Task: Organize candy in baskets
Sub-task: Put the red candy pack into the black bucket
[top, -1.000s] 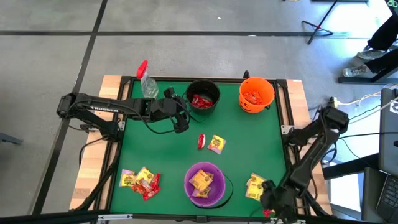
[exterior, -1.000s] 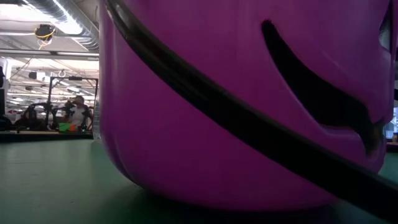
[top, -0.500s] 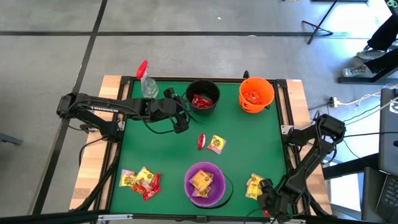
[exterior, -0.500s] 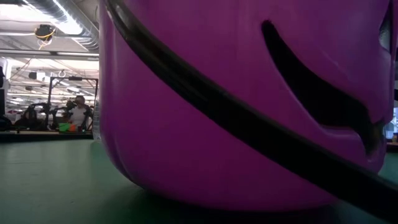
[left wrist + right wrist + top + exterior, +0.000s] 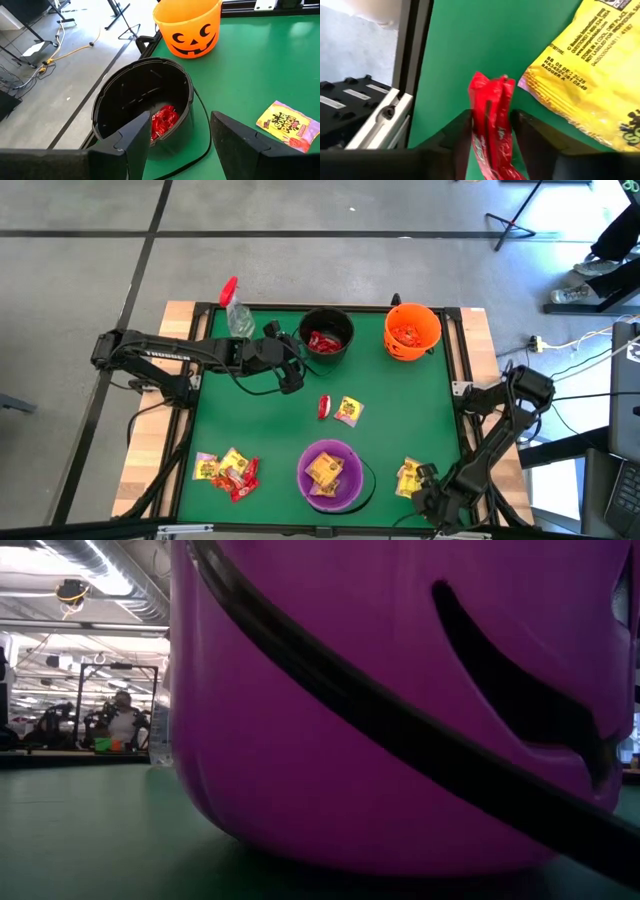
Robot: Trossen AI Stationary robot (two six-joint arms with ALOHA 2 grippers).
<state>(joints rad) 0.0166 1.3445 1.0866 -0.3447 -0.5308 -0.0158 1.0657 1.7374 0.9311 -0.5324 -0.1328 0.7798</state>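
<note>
My right gripper (image 5: pixel 425 498) is at the table's near right corner, closing on a red candy packet (image 5: pixel 492 125), next to yellow packets (image 5: pixel 408 478) (image 5: pixel 590 75). My left gripper (image 5: pixel 292 380) (image 5: pixel 180 120) hovers open just left of the black bucket (image 5: pixel 327 335), which holds red packets (image 5: pixel 162 120). The orange bucket (image 5: pixel 412 330) stands at the far right with red packets in it. The purple bucket (image 5: pixel 330 476) (image 5: pixel 400 700) is near the front edge with yellow packets inside. A red (image 5: pixel 323 408) and a yellow packet (image 5: pixel 348 412) lie mid-table, and a mixed pile (image 5: pixel 225 470) lies near left. My right gripper is still closing its two fingers around the red packet. The packet's free end (image 5: pixel 490 90) sticks out past the fingertips over the green table. Whether it is lifted clear cannot be told.
A clear spray bottle with a red trigger (image 5: pixel 235 310) stands at the far left, beside the left arm. The table's black frame (image 5: pixel 415 60) runs close by the right gripper. The purple bucket's wire handle (image 5: pixel 370 480) lies toward the right gripper. A person sits far off in the room (image 5: pixel 122 720).
The right gripper has moved a little toward the table's left and far edge, closer to the yellow packets. In the low view the purple bucket has shifted slightly to the picture's right.
</note>
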